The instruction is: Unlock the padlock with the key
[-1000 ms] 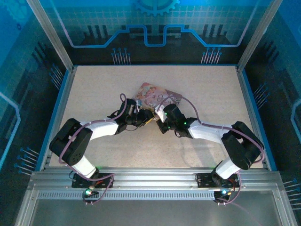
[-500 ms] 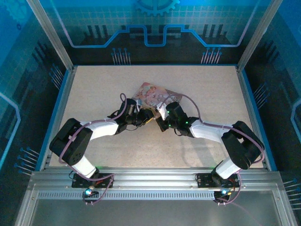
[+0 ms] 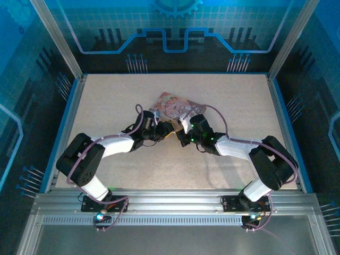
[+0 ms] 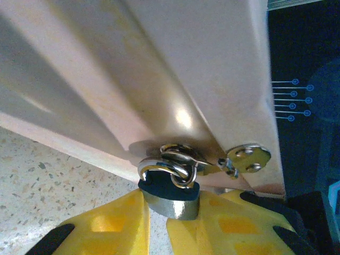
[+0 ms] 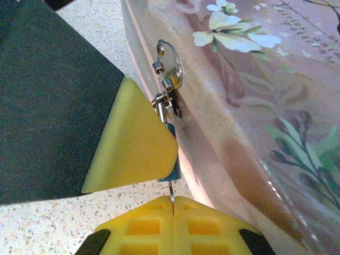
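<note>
The padlock (image 4: 171, 195), dark blue with a silvery rim, hangs by its shackle from the hasp ring (image 4: 183, 162) of the pink tin (image 3: 175, 108). My left gripper (image 4: 159, 211) is shut on the padlock's body, one yellow finger on each side. In the right wrist view the padlock (image 5: 172, 171) shows edge-on behind the left gripper's yellow finger (image 5: 133, 143). My right gripper (image 5: 173, 202) is shut on the key (image 5: 171, 192), a thin metal sliver pointing up at the padlock's underside. How deep it sits I cannot tell. From above, both grippers meet at the tin's near edge (image 3: 171, 133).
The tin lies tilted on the speckled table (image 3: 223, 95), its flowered lid (image 5: 255, 79) facing up beside my right fingers. A small latch plate (image 4: 247, 158) is fixed on its side. Blue rails (image 3: 281, 122) border the table.
My right wrist has edged slightly toward the tin and the left gripper. The left arm has held still with the padlock.
</note>
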Controlling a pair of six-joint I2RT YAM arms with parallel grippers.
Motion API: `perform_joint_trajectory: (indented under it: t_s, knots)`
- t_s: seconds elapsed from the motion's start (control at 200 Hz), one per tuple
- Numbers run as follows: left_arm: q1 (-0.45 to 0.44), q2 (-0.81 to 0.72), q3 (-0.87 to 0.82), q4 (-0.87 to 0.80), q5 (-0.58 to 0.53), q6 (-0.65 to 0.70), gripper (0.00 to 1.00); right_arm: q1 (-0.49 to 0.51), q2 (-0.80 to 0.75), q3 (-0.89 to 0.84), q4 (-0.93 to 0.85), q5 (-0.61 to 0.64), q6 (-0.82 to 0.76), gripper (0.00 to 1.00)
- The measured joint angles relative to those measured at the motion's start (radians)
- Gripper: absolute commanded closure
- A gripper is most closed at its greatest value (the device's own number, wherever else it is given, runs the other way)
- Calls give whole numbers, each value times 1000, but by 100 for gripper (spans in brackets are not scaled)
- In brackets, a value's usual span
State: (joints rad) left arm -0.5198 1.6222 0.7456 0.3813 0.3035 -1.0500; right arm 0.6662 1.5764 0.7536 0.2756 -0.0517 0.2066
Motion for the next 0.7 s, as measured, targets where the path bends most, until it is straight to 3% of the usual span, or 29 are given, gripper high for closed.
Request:
perform_joint_trajectory:
  t_s: [0.175,0.53,0.7]
  knots:
    - [0,47,0,20,2,-16,73,0,33,0,-5,-2,64,100]
    - [5,82,-3,43,31,-17,38,0,65,69,-134,-21,166,100]
    - [54,-38,-65,35,29,-13,30,0,95,117,-202,-52,201,100]
